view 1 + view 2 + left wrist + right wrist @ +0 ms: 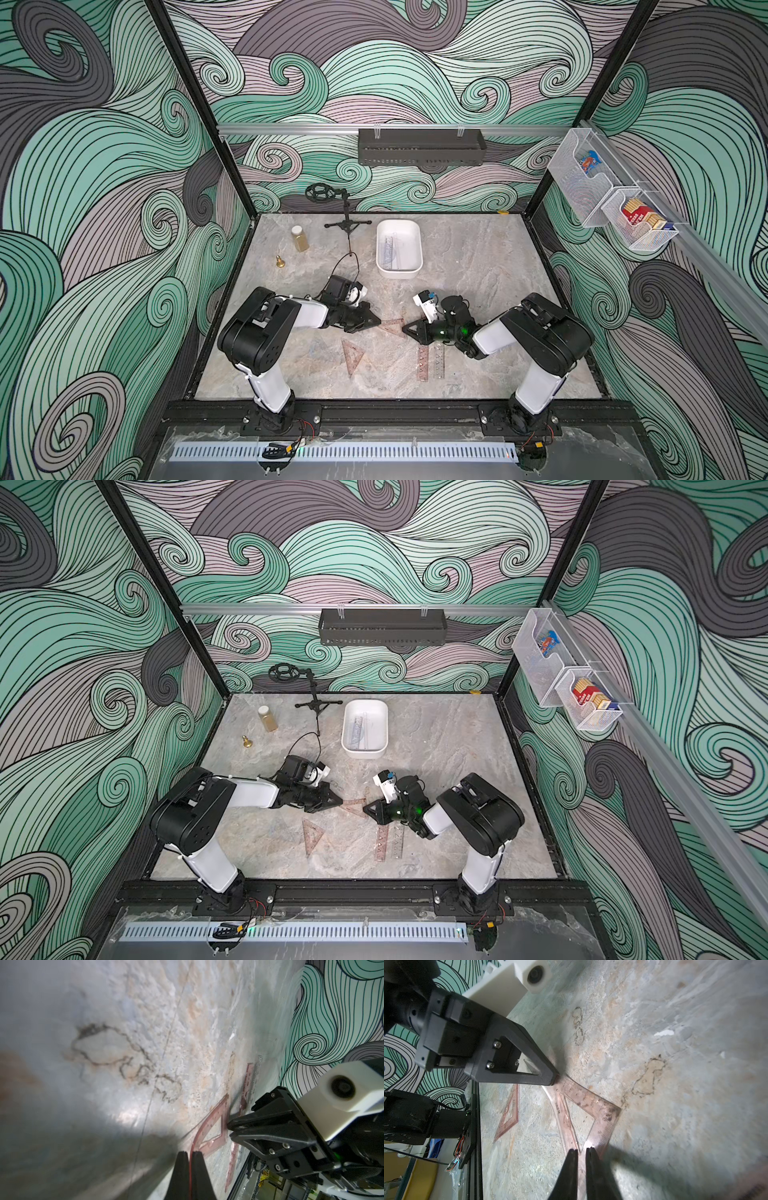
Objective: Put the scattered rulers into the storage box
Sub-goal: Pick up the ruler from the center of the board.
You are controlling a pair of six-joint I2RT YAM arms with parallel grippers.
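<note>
- Left gripper (189,1154): clamped shut on one corner of pinkish set square (591,1101), middle of surface (478,270).
- Right gripper (581,1150): jaws nearly together, apparently pinching its opposite corner.

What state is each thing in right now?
Left gripper: shut on the held set square corner.
Right gripper: almost shut at its other corner; grip unclear.
Box: open, rulers inside.
Loose set square, pink ruler, clear ruler: flat on table.
Jar: upright, capped.
</note>
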